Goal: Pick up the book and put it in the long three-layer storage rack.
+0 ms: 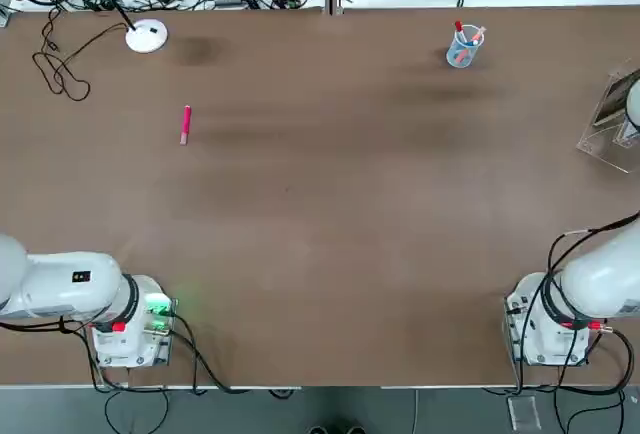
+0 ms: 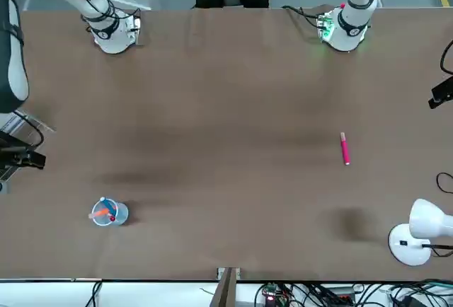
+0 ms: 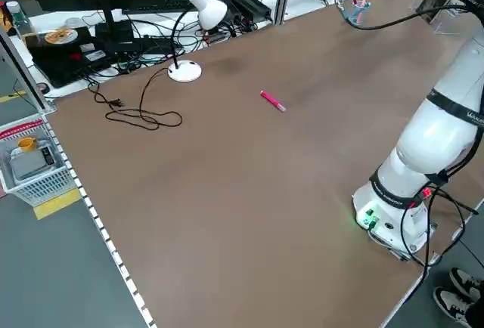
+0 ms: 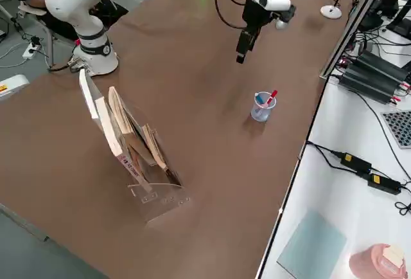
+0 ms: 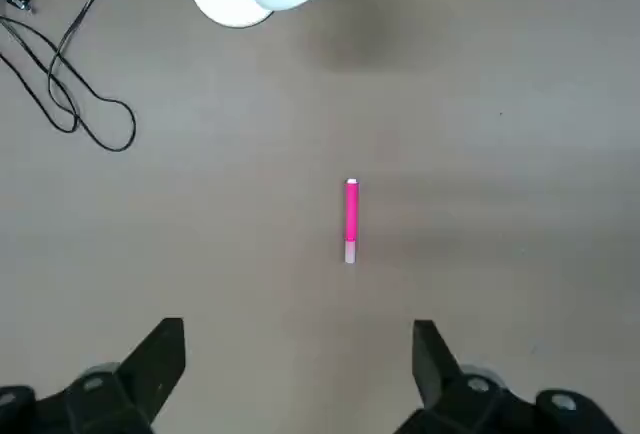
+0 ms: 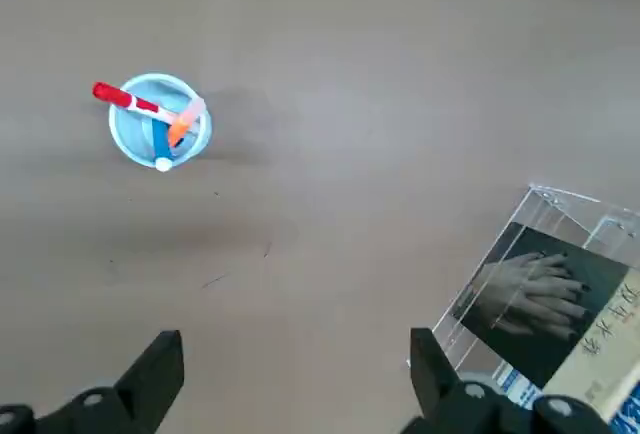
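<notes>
The book (image 6: 541, 296), dark grey with a pale hand picture and a tan strip, leans inside the clear storage rack (image 6: 548, 197). That rack (image 1: 605, 144) stands at the table's right edge, and the right side view shows the rack (image 4: 157, 192) with thin flat items (image 4: 125, 134) slanting in its tiers. My right gripper (image 6: 295, 364) hangs high over the table, between the rack and a pen cup, open and empty. It also shows as the raised right gripper (image 4: 239, 57). My left gripper (image 5: 297, 354) is open and empty high above a pink pen (image 5: 351, 219).
A clear cup of pens (image 1: 464, 46) stands at the far right. The pink pen (image 1: 186, 123) lies at the far left, near a white desk lamp (image 1: 146, 34) and its looped black cord (image 1: 58, 69). Both arm bases sit at the near edge. Cables crowd the bench beyond.
</notes>
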`<state>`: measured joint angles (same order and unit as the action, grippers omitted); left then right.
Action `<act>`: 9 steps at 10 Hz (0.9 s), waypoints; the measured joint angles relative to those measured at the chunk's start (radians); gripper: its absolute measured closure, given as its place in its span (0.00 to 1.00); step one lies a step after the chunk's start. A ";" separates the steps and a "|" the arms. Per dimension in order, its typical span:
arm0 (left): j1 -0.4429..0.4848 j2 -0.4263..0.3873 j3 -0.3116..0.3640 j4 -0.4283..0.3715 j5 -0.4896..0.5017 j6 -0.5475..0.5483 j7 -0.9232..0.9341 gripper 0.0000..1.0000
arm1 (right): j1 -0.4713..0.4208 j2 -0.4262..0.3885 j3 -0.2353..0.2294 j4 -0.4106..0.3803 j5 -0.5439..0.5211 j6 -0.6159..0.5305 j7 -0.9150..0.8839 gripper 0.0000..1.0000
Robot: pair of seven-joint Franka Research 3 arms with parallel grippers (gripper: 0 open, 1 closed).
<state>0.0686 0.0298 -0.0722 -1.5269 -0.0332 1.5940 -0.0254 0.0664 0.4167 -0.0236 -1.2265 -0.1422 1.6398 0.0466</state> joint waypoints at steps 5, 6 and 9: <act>0.000 0.000 0.000 0.000 0.000 0.000 0.000 0.00 | 0.000 -0.120 -0.001 -0.032 0.003 -0.050 0.007 0.00; 0.000 0.000 0.000 0.000 0.000 0.000 0.000 0.00 | 0.000 -0.137 -0.001 -0.037 0.009 -0.064 0.007 0.00; 0.000 0.000 0.000 0.001 0.000 0.000 0.000 0.00 | -0.003 -0.185 -0.002 -0.083 0.024 -0.081 0.003 0.00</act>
<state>0.0686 0.0298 -0.0724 -1.5263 -0.0332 1.5940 -0.0254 0.0637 0.2318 -0.0259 -1.3090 -0.1182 1.5587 0.0500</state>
